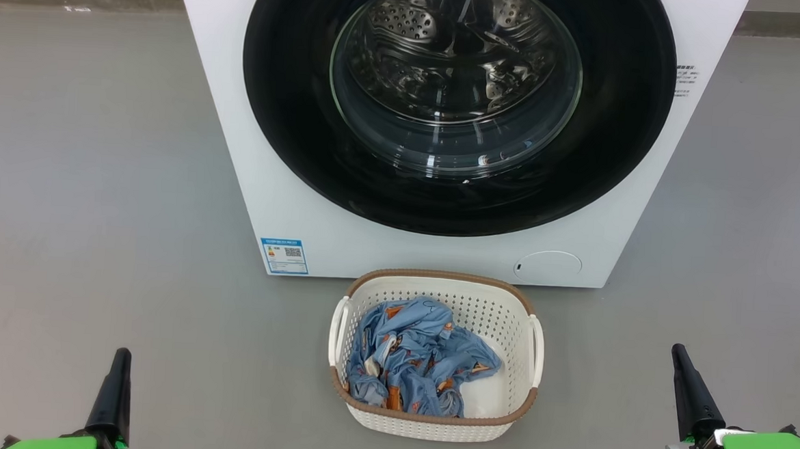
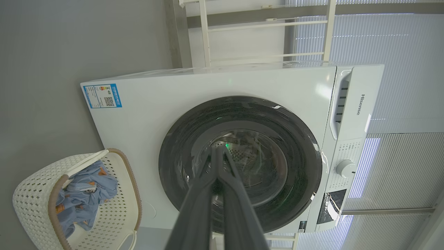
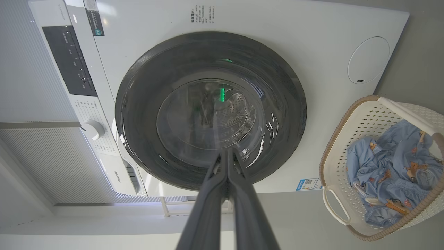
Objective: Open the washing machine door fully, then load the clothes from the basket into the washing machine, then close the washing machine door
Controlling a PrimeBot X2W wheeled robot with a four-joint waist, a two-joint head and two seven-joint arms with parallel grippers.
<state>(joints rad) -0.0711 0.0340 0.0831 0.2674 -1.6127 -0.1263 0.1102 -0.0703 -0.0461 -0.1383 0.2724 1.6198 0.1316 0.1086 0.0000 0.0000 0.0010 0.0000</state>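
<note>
The white washing machine [image 1: 292, 198] stands ahead with its round washing machine door [image 1: 289, 109] closed flat against the front, black rim around clear glass. On the floor in front sits the cream basket [image 1: 498, 305], and the blue printed clothes [image 1: 414, 355] lie bundled inside it. My left gripper [image 1: 119, 364] rests low at the left, shut and holding nothing. Low at the right, my right gripper [image 1: 679, 362] is shut and empty too. Both wrist views look along closed fingers at the door [image 2: 295, 146] [image 3: 145, 104], with the basket [image 2: 27, 201] [image 3: 347, 139] and clothes [image 2: 83, 191] [image 3: 385, 166] off to one side.
Grey floor [image 1: 88, 167] spreads on both sides of the machine and basket. A blue energy label [image 1: 285, 256] and a small round flap [image 1: 548, 265] sit low on the machine's front. The control panel with a knob [image 2: 346, 169] shows in the wrist views.
</note>
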